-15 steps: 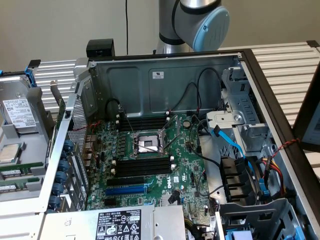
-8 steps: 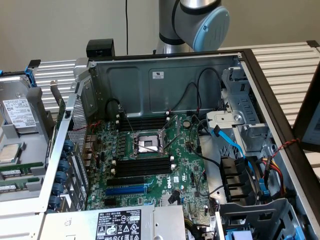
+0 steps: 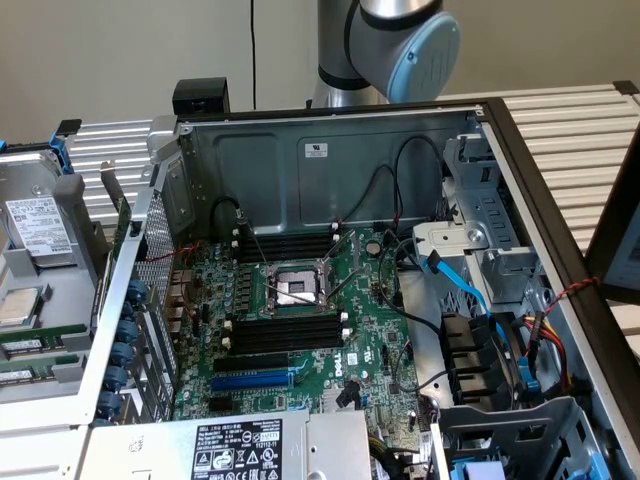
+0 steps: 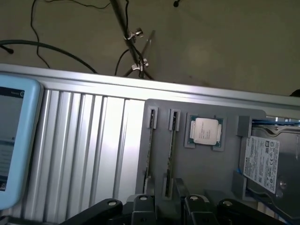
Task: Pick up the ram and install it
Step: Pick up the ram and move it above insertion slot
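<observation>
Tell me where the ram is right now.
Two ram sticks sit side by side in the grey tray, beside the CPU, at the exterior view's left, outside the computer case.

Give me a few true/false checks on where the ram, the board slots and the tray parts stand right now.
1. Two ram sticks sit in the grey tray. True.
2. The black memory slots on the motherboard are filled. False: they appear empty.
3. A processor chip lies in the tray between the ram sticks and the hard drive. True.
4. The blue expansion slot holds a card. False: nothing is plugged into it.
</observation>
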Controlling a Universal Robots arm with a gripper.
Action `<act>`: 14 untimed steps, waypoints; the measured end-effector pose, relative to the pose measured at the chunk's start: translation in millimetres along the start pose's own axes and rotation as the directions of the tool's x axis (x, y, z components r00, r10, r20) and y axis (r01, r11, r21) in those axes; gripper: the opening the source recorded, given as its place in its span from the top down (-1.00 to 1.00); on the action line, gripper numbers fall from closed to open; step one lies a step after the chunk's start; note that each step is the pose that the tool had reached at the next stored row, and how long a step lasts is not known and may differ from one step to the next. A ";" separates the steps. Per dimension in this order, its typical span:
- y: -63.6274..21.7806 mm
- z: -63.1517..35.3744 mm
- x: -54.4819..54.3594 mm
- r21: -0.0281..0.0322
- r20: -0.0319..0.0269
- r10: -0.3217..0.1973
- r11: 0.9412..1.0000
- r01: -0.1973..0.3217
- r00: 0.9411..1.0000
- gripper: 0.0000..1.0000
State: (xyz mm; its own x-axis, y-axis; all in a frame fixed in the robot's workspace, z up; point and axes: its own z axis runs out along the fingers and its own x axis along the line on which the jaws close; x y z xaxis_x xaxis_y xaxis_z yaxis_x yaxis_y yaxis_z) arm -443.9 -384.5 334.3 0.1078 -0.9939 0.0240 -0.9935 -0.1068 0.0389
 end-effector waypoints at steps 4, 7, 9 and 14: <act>-4.4 6.9 3.5 0.000 0.000 -0.005 1.000 0.005 1.000 0.39; -8.8 12.4 5.8 0.000 0.000 -0.008 1.000 0.008 1.000 0.39; -10.5 16.1 6.7 0.001 0.000 -0.009 1.000 0.009 1.000 0.39; -10.8 21.5 6.9 0.013 -0.003 -0.009 1.000 0.009 1.000 0.35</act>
State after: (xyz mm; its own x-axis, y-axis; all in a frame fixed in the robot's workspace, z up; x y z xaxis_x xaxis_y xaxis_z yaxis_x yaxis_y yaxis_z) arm -433.2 -390.7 312.5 0.1172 -0.9927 0.0269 -0.9928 -0.1165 0.0260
